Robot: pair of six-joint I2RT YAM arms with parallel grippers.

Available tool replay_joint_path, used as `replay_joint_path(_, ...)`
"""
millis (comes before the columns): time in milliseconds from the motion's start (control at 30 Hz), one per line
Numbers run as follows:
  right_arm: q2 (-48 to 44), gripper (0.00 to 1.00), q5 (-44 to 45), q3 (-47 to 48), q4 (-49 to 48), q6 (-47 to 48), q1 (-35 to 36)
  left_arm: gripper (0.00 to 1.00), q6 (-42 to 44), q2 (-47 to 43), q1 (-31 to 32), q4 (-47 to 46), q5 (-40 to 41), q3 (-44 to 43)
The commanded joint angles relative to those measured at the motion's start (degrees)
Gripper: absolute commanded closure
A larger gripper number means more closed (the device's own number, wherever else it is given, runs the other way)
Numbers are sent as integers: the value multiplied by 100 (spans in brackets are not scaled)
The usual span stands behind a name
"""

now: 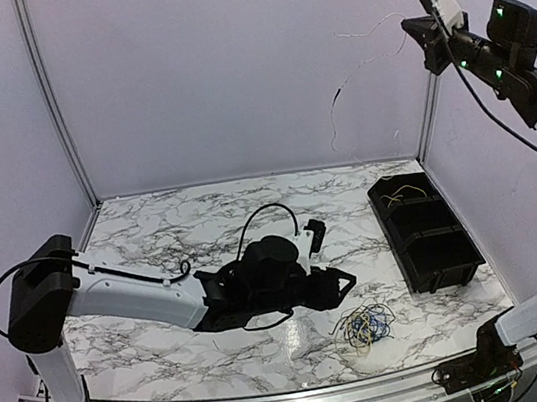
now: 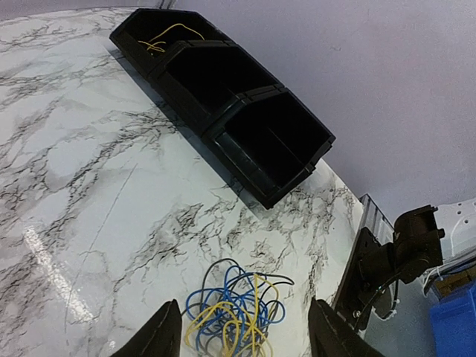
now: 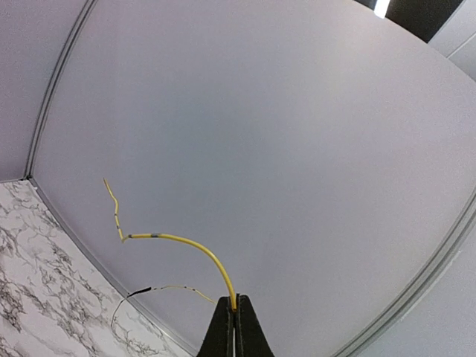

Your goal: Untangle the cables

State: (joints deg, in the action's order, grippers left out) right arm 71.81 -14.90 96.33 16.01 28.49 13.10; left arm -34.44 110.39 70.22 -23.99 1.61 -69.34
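Cables (image 1: pixel 364 324) tangled, left gripper (image 2: pixel 245 305) spread low near them, right gripper (image 3: pixel 235 301) raised, pinching yellow wire (image 3: pixel 186 242)

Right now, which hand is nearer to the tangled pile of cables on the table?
Left. The left hand is low, right beside the pile, open. The right hand is raised high, far from it, shut on one yellow cable.

table (image 2: pixel 89 186): glossy marble-look | bin (image 2: pixel 253 186): matt black plastic | cables (image 2: pixel 234 309): smooth sheathing

Marble table (image 1: pixel 171 226): black 3-compartment bin (image 1: pixel 449 280) at right, cable tangle (image 1: pixel 363 325) near front.
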Motion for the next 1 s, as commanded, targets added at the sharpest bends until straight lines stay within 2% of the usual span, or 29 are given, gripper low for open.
replay_joint_path(0, 78, 100, 13, -134, -277, -164, -474, 39, 23, -508, -26, 87, 593, 385)
replay_joint_path(100, 131, 100, 79, -368, -387, 11, -755, 39, -44, -770, -25, 87, 834, 657)
replay_joint_path(267, 205, 100, -75, -594, -463, -190, -1529, 39, -177, -1050, -27, 87, 1043, 1020)
replay_joint_path(433, 217, 100, -275, -745, -498, -328, -1956, 39, -239, -1171, -25, 94, 1090, 1191)
replay_joint_path(700, 277, 100, -627, -168, -637, -518, -2013, 39, -235, -1139, -25, 139, 1118, 1158)
replay_joint_path(967, 743, 100, -430, 455, -766, -553, -2013, 39, -249, -1085, -25, 192, 1012, 1078)
